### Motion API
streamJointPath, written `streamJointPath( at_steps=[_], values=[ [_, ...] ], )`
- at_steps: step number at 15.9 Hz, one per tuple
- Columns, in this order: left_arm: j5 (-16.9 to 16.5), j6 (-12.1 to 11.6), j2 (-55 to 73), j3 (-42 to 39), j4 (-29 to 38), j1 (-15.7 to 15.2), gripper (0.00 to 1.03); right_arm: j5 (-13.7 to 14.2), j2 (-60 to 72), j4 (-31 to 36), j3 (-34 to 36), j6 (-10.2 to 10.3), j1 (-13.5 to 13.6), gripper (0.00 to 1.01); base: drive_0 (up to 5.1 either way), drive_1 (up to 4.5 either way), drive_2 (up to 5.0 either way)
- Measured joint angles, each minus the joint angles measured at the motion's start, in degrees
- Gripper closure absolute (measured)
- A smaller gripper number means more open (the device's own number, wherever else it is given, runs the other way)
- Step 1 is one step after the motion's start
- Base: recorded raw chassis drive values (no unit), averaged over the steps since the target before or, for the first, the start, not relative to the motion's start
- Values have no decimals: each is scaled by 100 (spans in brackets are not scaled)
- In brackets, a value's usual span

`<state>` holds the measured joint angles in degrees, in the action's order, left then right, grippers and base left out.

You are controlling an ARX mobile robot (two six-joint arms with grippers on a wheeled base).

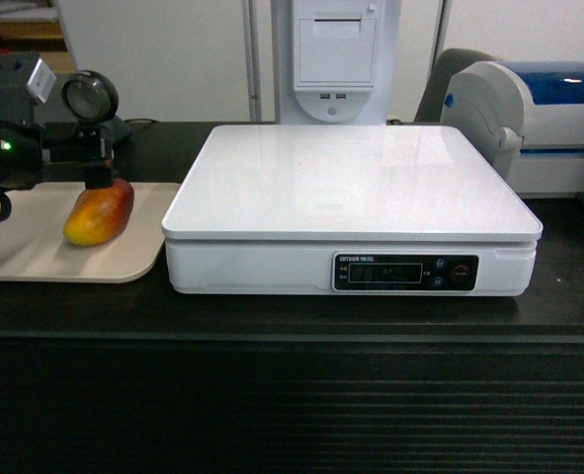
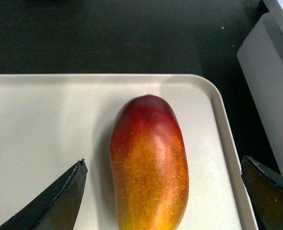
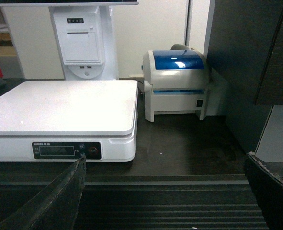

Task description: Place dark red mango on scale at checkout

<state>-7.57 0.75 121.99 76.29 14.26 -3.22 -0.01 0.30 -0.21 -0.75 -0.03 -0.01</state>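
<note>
One fruit, the dark red mango (image 2: 149, 163), is lying in the beige tray (image 2: 36, 124) directly beneath the left gripper (image 2: 163, 196), whose fingers (image 2: 55, 201) are standing wide apart on either side, gripping nothing. The head and left wrist views are showing the tray sitting just beside the scale (image 1: 351, 183) on the checkout (image 1: 292, 395). The right gripper (image 3: 165, 196) is hanging spread wide and empty before the counter; beyond it the printer (image 3: 177, 84) is sitting beside the scale.

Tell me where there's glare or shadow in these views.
Head view: soft ceiling reflections on the scale top. Left wrist: a highlight streak on the mango, its shadow falling left onto the tray. Right wrist: bright glare on the printer lid.
</note>
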Motion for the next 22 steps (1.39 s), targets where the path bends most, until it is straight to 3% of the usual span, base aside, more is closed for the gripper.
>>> streamJointPath(
  at_steps=[2,10,14,18,19,20,22],
  values=[
    [-116,35,155,299,-363,0,5,0,0,0,0,0,0,3,0,0,0],
    [-26,2,964,1502,-1145,-83,5,0,0,2,0,0,0,3,0,0,0],
    [46,-245,1366,2221,-1788,-162,5,0,0,0,0,0,0,3,0,0,0],
    [-20,-691,1657,2562,-2354,-146,5,0,0,0,0,0,0,3,0,0,0],
    [-17,-732,1696,2562,-2352,-133,11,0,0,0,0,0,0,3,0,0,0],
    [0,-754,1720,2562,-2374,-125,31,0,0,0,0,0,0,3,0,0,0],
    [4,-787,1720,2562,-2369,-122,40,0,0,0,0,0,0,3,0,0,0]
  ],
)
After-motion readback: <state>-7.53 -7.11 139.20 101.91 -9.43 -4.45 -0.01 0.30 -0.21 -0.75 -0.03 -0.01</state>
